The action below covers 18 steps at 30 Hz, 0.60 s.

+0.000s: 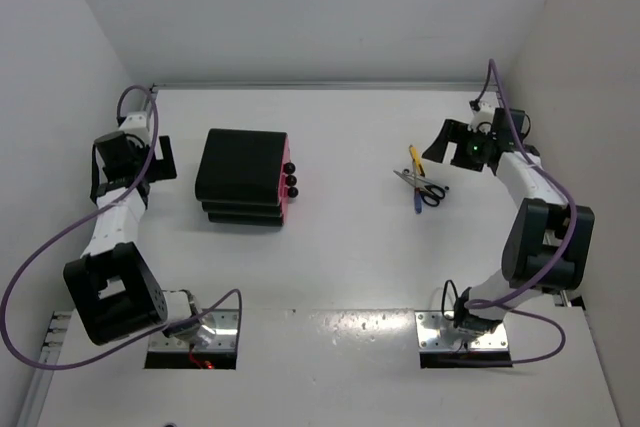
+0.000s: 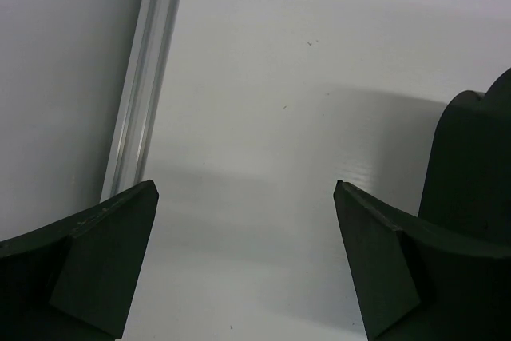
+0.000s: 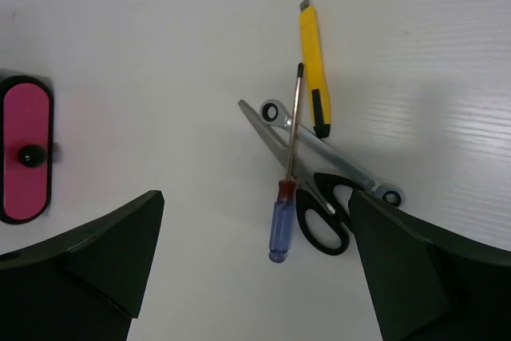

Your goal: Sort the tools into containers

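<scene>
The black drawer unit (image 1: 240, 177) stands at the left middle of the table, its pink fronts and black knobs (image 1: 291, 179) facing right. The tools lie in a pile right of centre: yellow-handled tool (image 1: 415, 159), silver wrench (image 1: 407, 177), black-handled scissors (image 1: 432, 192) and blue-handled screwdriver (image 1: 416, 200). In the right wrist view the yellow tool (image 3: 314, 69), wrench (image 3: 335, 156), scissors (image 3: 321, 217) and screwdriver (image 3: 284, 217) overlap, with a pink drawer front (image 3: 25, 149) at far left. My right gripper (image 3: 255, 197) is open above the pile. My left gripper (image 2: 246, 185) is open and empty, left of the unit.
White walls close the table on the left, back and right. A metal rail (image 2: 144, 101) runs along the table edge near my left gripper (image 1: 165, 154). My right gripper (image 1: 445, 144) hangs just right of the tools. Bare table (image 1: 345, 247) lies between the unit and the pile.
</scene>
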Available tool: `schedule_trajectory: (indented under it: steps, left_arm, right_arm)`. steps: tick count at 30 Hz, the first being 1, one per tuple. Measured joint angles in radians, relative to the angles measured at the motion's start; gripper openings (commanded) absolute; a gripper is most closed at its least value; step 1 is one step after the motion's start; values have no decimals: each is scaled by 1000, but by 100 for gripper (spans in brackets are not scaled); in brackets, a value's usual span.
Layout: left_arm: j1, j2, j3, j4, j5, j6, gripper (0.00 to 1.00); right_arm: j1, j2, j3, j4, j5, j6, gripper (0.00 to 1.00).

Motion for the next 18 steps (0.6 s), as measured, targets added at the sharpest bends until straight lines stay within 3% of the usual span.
schedule_trajectory:
  steps: [7, 11, 14, 18]
  left_arm:
    - [0, -3, 164, -143, 34, 8, 99]
    - [-6, -56, 309, -204, 137, 8, 95]
    - [-50, -134, 354, -232, 200, 17, 90]
    - [-217, -237, 324, -251, 223, 40, 73]
  right_arm:
    - [74, 52, 64, -9, -106, 21, 99]
    - [164, 124, 133, -6, -174, 60, 98]
    - [232, 190, 175, 16, -246, 105, 95]
    - [322, 307, 225, 69, -348, 192, 91]
